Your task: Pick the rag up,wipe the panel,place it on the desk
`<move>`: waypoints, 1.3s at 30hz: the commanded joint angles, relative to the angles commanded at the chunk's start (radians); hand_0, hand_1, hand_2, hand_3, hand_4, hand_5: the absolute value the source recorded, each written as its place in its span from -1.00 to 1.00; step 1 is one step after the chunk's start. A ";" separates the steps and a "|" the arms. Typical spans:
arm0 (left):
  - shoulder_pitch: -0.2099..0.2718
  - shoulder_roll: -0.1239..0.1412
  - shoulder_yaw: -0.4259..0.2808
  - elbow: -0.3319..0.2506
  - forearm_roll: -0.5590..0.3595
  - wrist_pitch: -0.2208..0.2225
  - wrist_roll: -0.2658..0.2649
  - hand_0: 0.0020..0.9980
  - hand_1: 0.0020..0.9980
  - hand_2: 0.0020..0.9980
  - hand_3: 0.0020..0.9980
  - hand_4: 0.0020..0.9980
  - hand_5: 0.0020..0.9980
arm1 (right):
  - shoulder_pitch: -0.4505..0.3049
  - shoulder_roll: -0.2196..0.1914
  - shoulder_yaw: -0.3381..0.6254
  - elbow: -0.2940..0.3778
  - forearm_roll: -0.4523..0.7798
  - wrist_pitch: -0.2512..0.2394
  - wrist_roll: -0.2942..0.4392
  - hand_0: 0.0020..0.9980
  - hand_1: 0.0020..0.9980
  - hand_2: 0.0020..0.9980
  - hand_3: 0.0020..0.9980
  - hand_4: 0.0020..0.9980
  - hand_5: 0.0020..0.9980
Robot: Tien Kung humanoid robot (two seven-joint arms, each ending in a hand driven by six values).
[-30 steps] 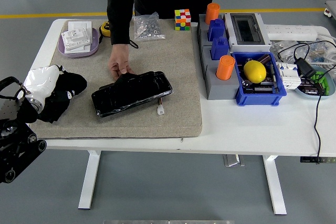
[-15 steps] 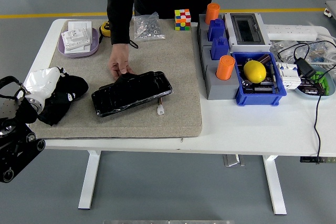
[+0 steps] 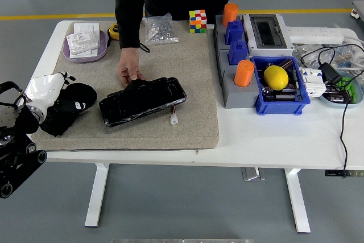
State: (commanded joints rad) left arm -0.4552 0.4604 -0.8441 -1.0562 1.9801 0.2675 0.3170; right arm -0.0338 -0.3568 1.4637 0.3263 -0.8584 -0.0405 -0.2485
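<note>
Left hand (image 3: 48,86), white-covered, releases the black rag (image 3: 67,108) at the mat's (image 3: 193,78) left edge. Bare mat separates rag from the glossy black panel (image 3: 142,101) mid-mat; a person's hand (image 3: 129,69) presses the panel's far corner. Open mat right of it.

White table (image 3: 273,140) w/ beige mat (image 3: 193,78), grey block holder (image 3: 230,83), blue bin (image 3: 281,103).

No text, label or number is readable on anything here.
</note>
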 joint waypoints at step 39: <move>0.117 0.043 -0.233 -0.290 -0.301 0.061 -0.092 -0.19 0.26 0.40 0.47 0.79 0.06 | 0.001 0.003 -0.035 -0.010 -0.001 -0.001 0.001 0.39 -0.08 0.29 0.25 1.00 0.40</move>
State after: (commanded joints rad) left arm -0.3382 0.5036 -1.0773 -1.3466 1.6790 0.3281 0.2249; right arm -0.0328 -0.3538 1.4285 0.3167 -0.8590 -0.0412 -0.2477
